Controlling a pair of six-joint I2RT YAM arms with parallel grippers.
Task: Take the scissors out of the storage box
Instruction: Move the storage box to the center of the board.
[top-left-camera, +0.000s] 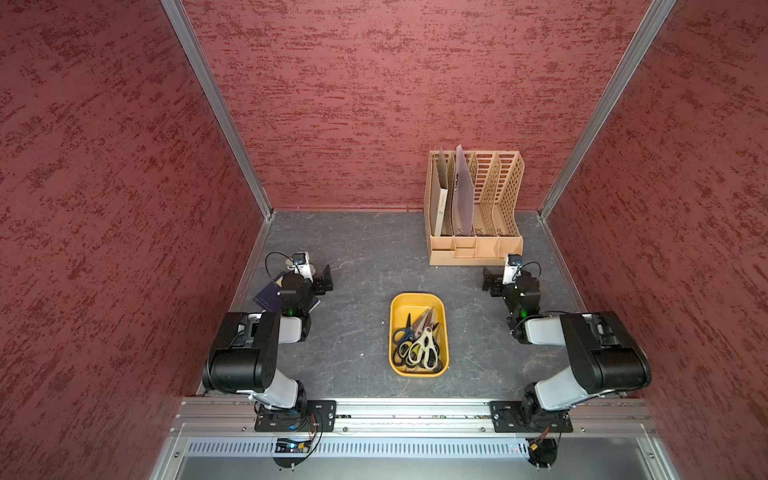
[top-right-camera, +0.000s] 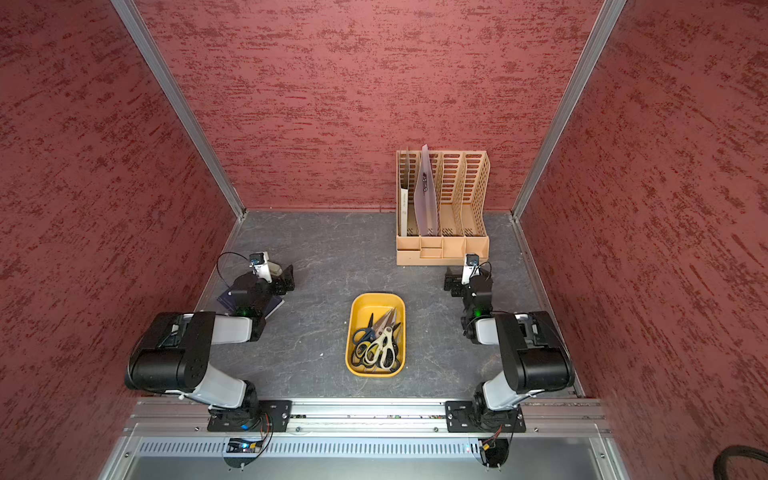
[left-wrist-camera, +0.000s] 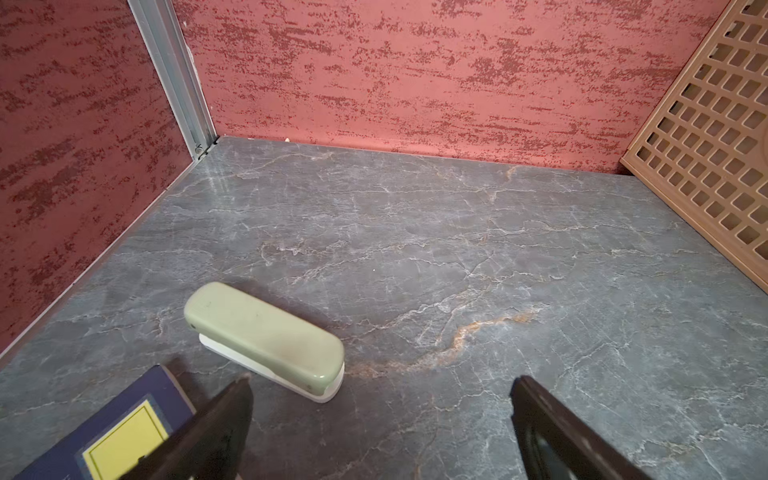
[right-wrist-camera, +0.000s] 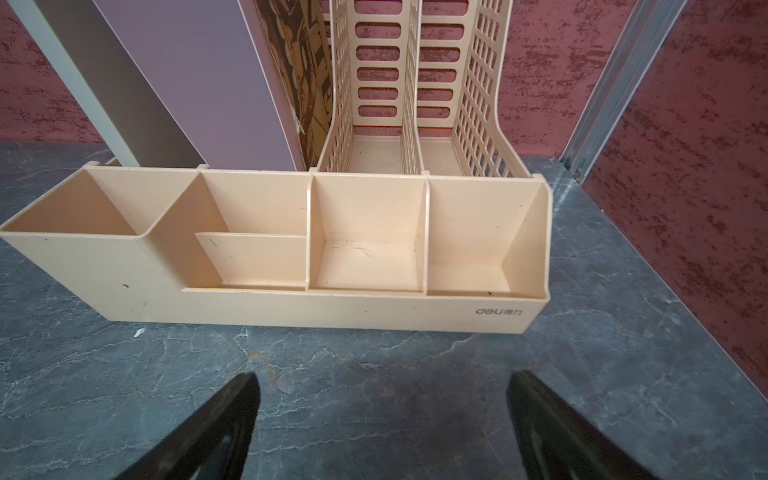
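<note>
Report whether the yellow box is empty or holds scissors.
Holds scissors: in both top views they lie piled inside the box, handles toward its near end.

Only one brand mark can be read. In the right wrist view, the file organizer (right-wrist-camera: 332, 311) carries a small grey logo (right-wrist-camera: 498, 311) on its low front wall, close to the corner below the end compartment. It reads "deli" in rounded lower-case letters, followed by two small Chinese characters that look like 得力.

In both top views the organizer stands right of centre in the frame, and there the logo is too small to read. A cardboard folder (top-right-camera: 404, 208) in its leftmost slot bears a thin line of print, also too small to read.

In the left wrist view a blue book (left-wrist-camera: 164, 384) has a yellow label (left-wrist-camera: 124, 442), and no writing can be made out on it.
</note>
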